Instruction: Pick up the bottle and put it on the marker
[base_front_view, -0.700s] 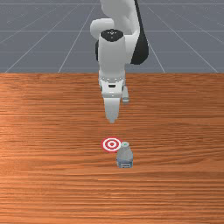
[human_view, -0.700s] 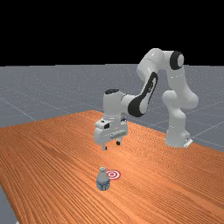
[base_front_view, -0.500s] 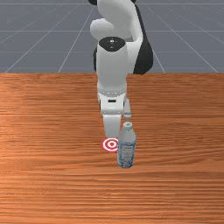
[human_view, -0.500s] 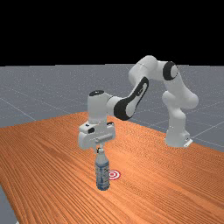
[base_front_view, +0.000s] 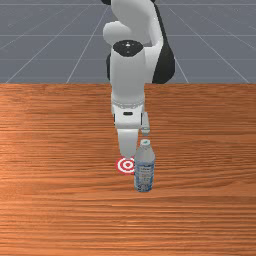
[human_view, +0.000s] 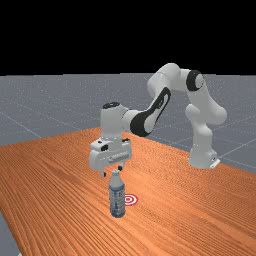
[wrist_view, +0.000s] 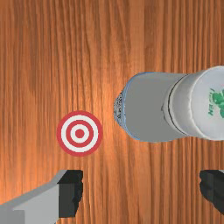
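Standing upright on the table (base_front_view: 55, 210), the bottle (base_front_view: 144, 175) is beside the marker (wrist_view: 80, 133), off its rings, with a strip of bare wood between the two in the wrist view. In the front view it is to the marker's right and reaches a little nearer the camera, hiding that edge of the rings; in the far view it is to the marker's left. Its label (human_view: 117, 200) is blue and white, and its pale cap (wrist_view: 214, 105) has green print on top. The gripper (human_view: 112, 171) hangs pointing down over the table, on the arm's side of the bottle. Its fingers (wrist_view: 71, 192) are spread wide with nothing held between them, and in the wrist view both are apart from the bottle. The cap seems to come up to about the height of the fingertips, though the far view, where they overlap, makes that hard to judge.
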